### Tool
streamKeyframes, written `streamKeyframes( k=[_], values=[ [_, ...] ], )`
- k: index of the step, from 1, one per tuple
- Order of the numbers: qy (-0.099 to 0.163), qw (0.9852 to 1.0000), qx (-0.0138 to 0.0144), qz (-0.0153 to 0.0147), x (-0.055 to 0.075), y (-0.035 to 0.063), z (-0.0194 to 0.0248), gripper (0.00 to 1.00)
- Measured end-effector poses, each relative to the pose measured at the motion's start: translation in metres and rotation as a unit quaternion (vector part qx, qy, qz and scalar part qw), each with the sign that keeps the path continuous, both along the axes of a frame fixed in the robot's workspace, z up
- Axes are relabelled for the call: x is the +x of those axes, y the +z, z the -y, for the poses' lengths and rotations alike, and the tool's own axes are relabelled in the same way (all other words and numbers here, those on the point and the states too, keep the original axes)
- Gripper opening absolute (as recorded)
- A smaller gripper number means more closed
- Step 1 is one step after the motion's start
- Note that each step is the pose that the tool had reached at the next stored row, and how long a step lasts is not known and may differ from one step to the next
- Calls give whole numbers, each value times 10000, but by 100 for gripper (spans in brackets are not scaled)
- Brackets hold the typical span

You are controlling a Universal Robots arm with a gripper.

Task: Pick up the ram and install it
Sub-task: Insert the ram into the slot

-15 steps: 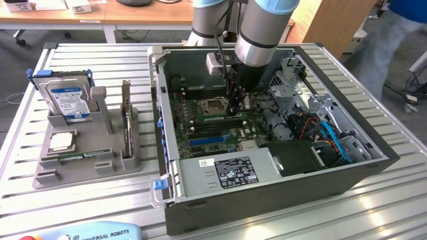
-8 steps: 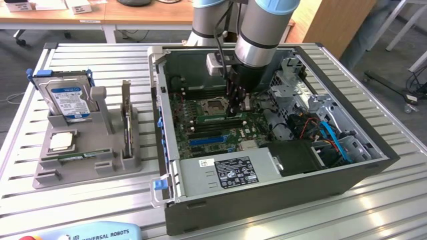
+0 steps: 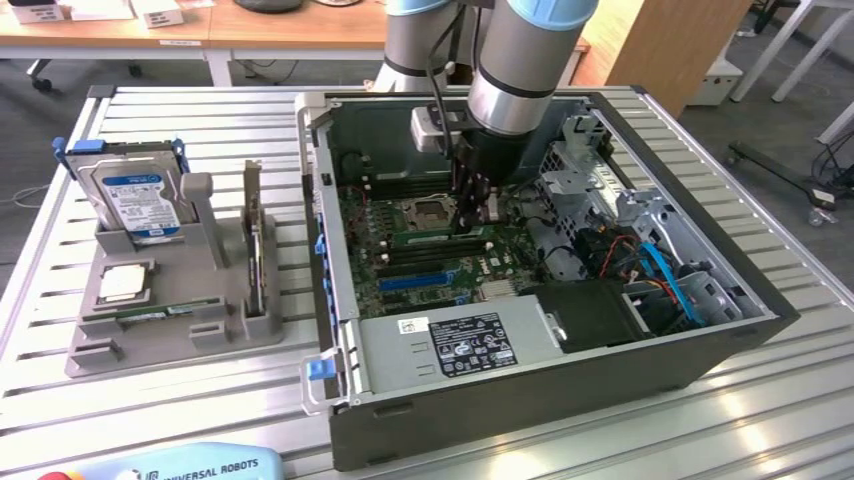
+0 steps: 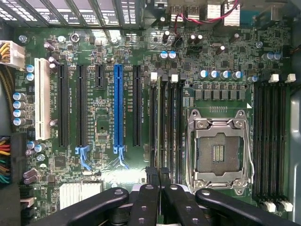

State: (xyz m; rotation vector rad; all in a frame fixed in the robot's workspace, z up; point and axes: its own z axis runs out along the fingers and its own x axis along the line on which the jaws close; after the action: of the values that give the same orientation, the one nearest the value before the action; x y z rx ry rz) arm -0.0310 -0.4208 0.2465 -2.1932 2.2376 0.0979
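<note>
Arm (image 3: 514, 60) reaching down from above, tool (image 3: 470, 222) pointing straight down, its fingers (image 4: 151, 173) pressed nearly together

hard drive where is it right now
On the exterior view's left, the hard drive stands in the grey holder beside the open computer case, behind the square silver chip.

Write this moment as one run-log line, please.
hand: shut | place: inside computer case, down at memory slots beside processor socket | held: cannot tell

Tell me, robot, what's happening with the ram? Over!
End effector shut, low over the motherboard. Ram edge-on in memory slot beneath it. Nothing blocking.
</note>
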Motion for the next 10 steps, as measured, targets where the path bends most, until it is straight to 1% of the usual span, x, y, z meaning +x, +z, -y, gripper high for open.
streamKeyframes(
  k=[7,10],
  values=[
    [0,10000,1,0,0,-53,0,12],
    [3,10000,-1,0,-1,-58,0,12]
  ],
)
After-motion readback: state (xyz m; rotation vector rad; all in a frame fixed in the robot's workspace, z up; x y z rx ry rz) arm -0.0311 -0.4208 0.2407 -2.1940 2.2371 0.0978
